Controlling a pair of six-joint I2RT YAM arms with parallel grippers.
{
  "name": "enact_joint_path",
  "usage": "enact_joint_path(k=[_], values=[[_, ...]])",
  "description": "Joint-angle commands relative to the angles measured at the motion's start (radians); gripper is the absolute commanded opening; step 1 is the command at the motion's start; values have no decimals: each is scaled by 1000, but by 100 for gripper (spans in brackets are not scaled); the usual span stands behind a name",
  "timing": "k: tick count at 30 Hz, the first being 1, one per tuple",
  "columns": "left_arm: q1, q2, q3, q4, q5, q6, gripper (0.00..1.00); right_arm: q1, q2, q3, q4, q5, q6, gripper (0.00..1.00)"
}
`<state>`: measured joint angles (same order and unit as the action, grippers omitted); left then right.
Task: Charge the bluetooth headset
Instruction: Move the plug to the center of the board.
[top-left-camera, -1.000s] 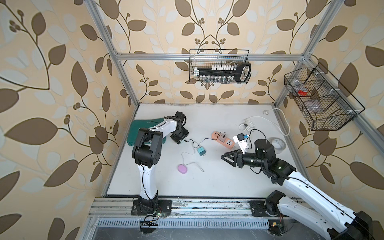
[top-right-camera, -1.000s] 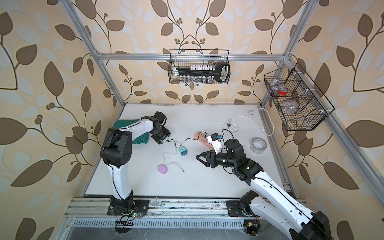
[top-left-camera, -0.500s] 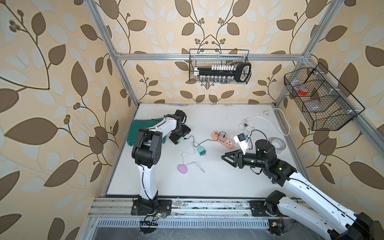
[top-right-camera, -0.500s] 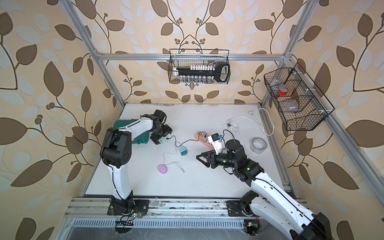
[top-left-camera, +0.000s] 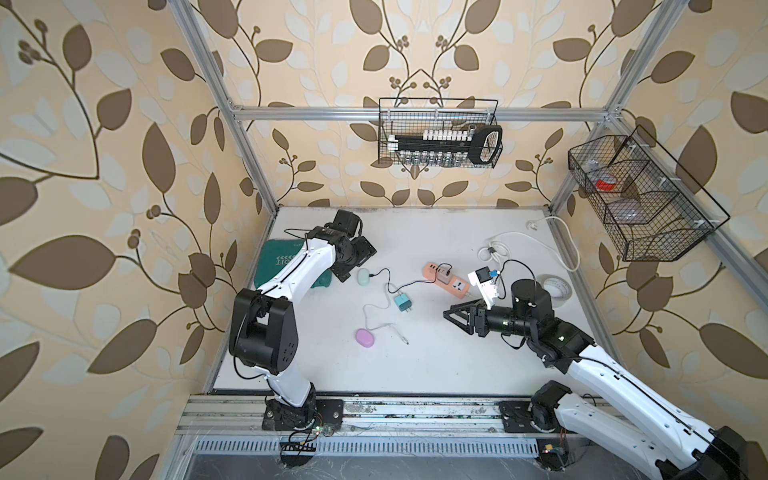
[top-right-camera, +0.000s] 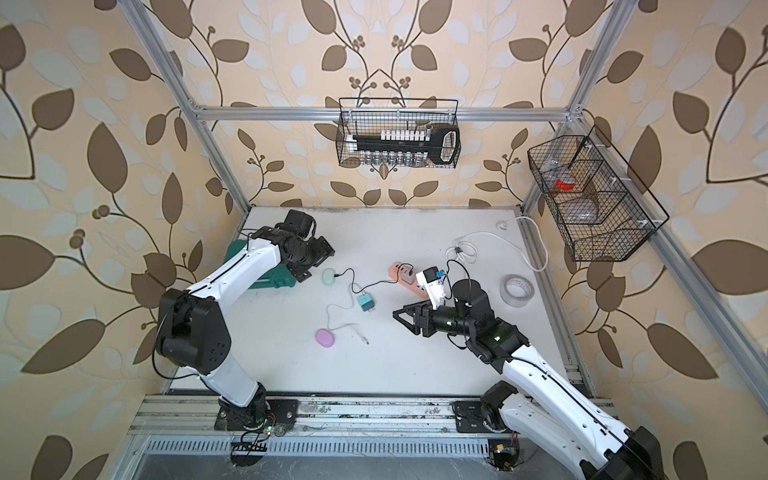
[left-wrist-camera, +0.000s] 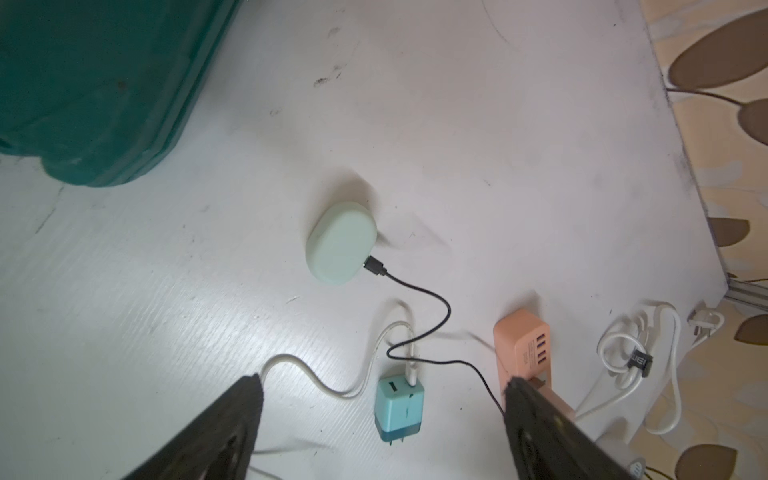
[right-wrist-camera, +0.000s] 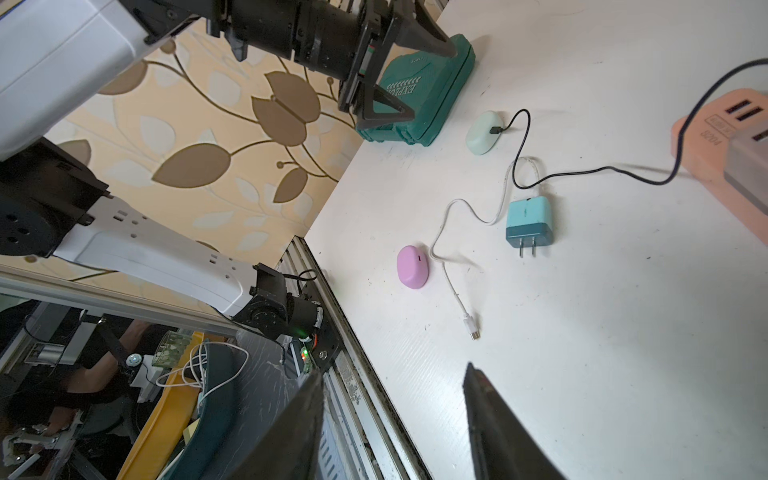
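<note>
Now, pink case (top-left-camera: 365, 336): lying loose on tabletop (top-left-camera: 436, 365).
Right claw (top-left-camera: 455, 320): jaws apart, empty.
Mint case (top-left-camera: 364, 276): black cable (left-wrist-camera: 449, 309) plugged in, running to strip (top-left-camera: 457, 286).
Left claw (top-left-camera: 354, 266): jaws apart, empty, near mint case.

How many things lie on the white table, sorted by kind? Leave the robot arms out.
Headset cases: 2, the mint case and the pink case
Charging cables: 2, the black cable and the white cable
Wall adapters: 2
Power strip, cord included: 1
Green box: 1
Tape roll: 1
Total: 9
</note>
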<state>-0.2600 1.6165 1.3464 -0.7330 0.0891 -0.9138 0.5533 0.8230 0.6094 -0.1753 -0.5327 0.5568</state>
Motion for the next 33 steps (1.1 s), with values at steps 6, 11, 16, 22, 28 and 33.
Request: enact_joint_path(k=[6,11,16,22,28,33], values=[[8,-326,-221,-37,57,121,90,30,15,21,-60,77,-27,55],[8,-470,-330,-111,75,184,90,144,125,58,-83,243,-82,55],[8,-585,-418,-165,109,187,91,222,350,219,-163,348,-159,58],[8,-705,-508,-188,124,167,91,251,656,478,-298,462,-259,62],[8,-716,-525,-200,133,171,91,256,900,655,-345,547,-316,66],[8,-704,-511,-186,136,177,91,259,1030,761,-388,596,-359,71]])
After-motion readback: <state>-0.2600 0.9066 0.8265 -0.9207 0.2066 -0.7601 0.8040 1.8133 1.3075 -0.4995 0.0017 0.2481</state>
